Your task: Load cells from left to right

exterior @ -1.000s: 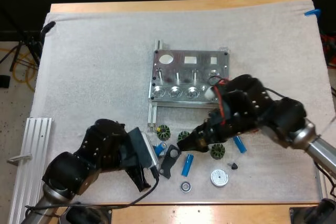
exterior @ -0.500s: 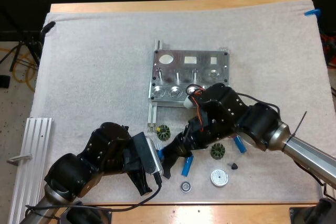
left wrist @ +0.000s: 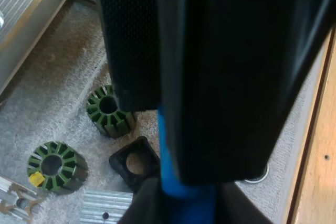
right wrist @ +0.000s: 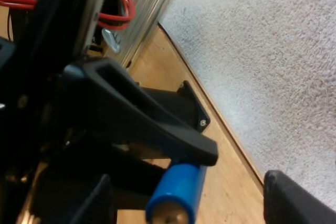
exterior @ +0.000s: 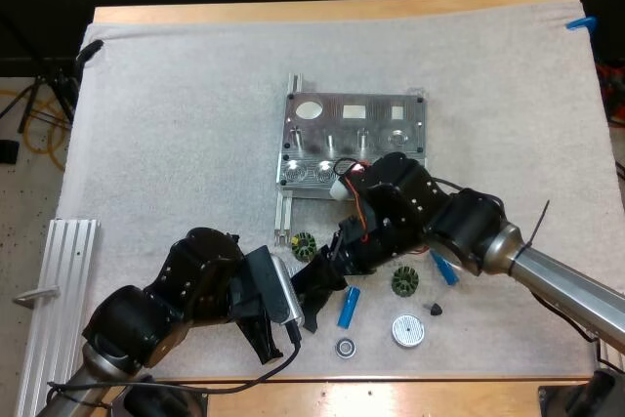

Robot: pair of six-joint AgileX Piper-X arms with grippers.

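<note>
Blue cell point(right wrist: 175, 193) is gripped by the left tool point(exterior: 290, 317) near the table's point(exterior: 469, 396) front edge, well apart from the metal fixture point(exterior: 354, 139). The right tool point(exterior: 314, 282) stands open, facing it. A handover is judged in hand, and a careful closing on the cell is called for.

Your left gripper point(left wrist: 167, 145) covers most of the bright blue cylinder point(left wrist: 184, 205) it pinches; you get one sliver between the black fingers point(left wrist: 131, 40). From above, your right arm point(exterior: 459, 227) hides the near right corner of the grey metal fixture plate point(exterior: 322, 134). At the near edge of the white mat point(exterior: 176, 124), a small dark ring point(exterior: 345, 347): too small to identify.
</note>
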